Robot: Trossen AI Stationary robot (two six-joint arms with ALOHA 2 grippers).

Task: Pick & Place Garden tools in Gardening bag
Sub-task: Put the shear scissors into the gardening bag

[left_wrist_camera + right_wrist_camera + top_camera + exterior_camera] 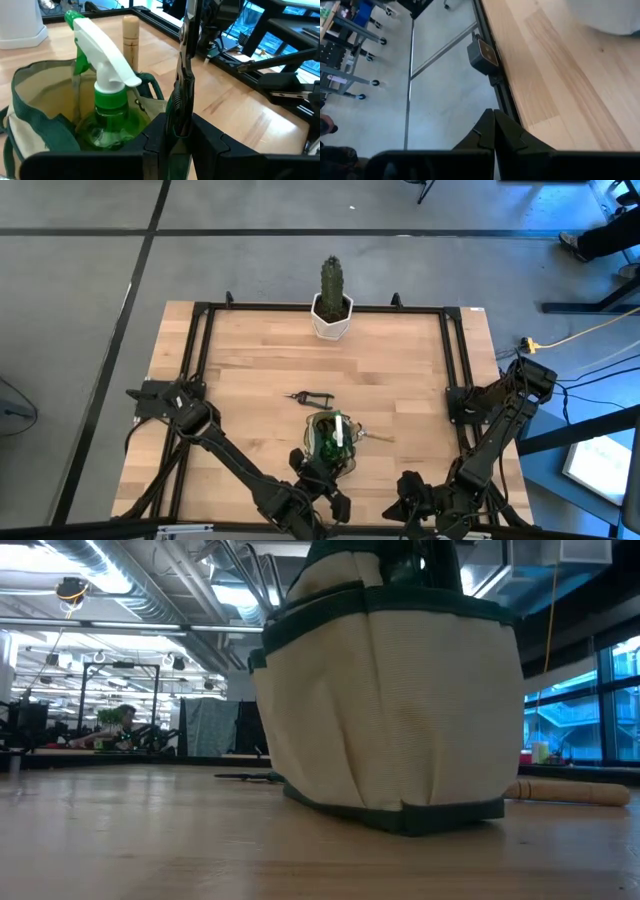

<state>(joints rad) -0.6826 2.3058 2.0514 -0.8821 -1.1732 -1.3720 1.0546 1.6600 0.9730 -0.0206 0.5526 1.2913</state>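
The left gripper [175, 135] is at the near edge of the bag [35, 85], and its 2 fingers are narrow, closed on a thin metal tool [186, 75] that stands upright between them. The tool looks like another pair of shears.

The bag stands upright in the middle of the table's [400, 370] near half, with its mouth open. The sprayer [102, 85] stands inside it, the white trigger head above the rim. Just right of the bag a wooden handle [130, 42] lies on the table. The shears [312, 395] lie flat on the wood, a little farther from the arms than the bag.

The right gripper [494, 131] waits at the near edge of the table, right of the middle, with its fingers pressed together and nothing between them.

The cactus [332, 300] in a white pot stands at the far edge.
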